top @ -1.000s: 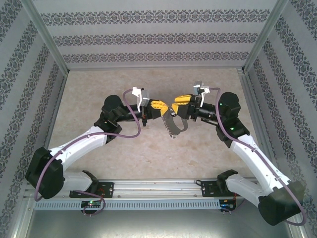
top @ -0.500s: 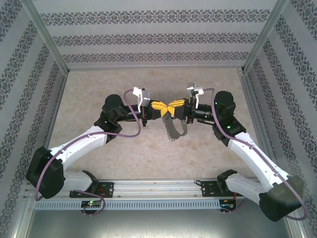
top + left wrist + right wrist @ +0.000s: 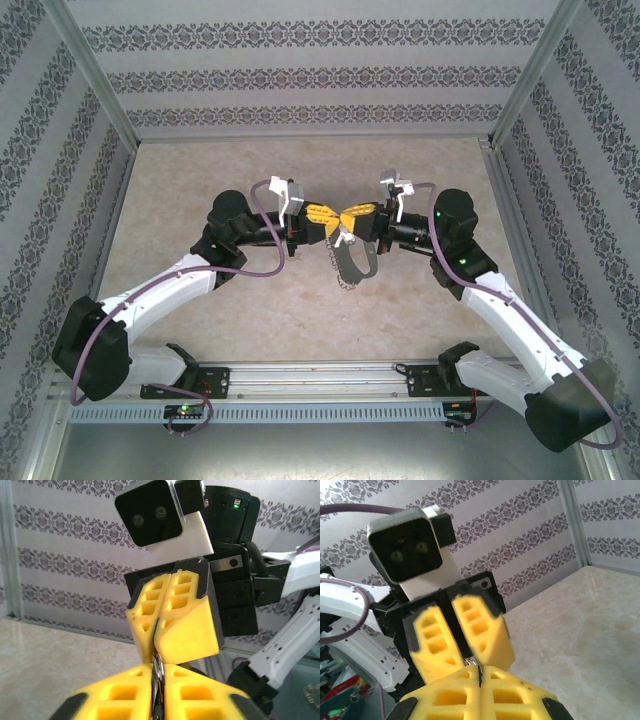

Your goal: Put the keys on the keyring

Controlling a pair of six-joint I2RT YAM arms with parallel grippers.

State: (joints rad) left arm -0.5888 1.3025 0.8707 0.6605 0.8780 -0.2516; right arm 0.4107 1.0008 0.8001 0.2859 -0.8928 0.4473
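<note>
The right hand [image 3: 349, 216] has its yellow fingers pressed flat together, pinching the top of the keyring [image 3: 353, 262]. The left hand [image 3: 332, 217] faces it tip to tip from the opposite side. Its yellow fingers stand narrow, with a thin slit between them and a sliver of silver metal in that slit. Whether they press the metal cannot be told.

Both hands hover over the middle of the desk [image 3: 200, 170]. The keyring, a flat grey loop, hangs beneath the joined fingertips. Its long axis runs from the fingertips toward the near edge and slightly to the right. Small rings [image 3: 345, 286] dangle at its low end.

Open beige marbled desk stretches on every side of the hands, which are well apart from the walls. Patterned wallpaper walls [image 3: 320, 80] close the far, left and right sides, with aluminium posts [image 3: 95, 75] at the corners. A metal rail [image 3: 320, 375] along the near edge carries both arm bases. A green light [image 3: 437, 213] glows on the right arm.
</note>
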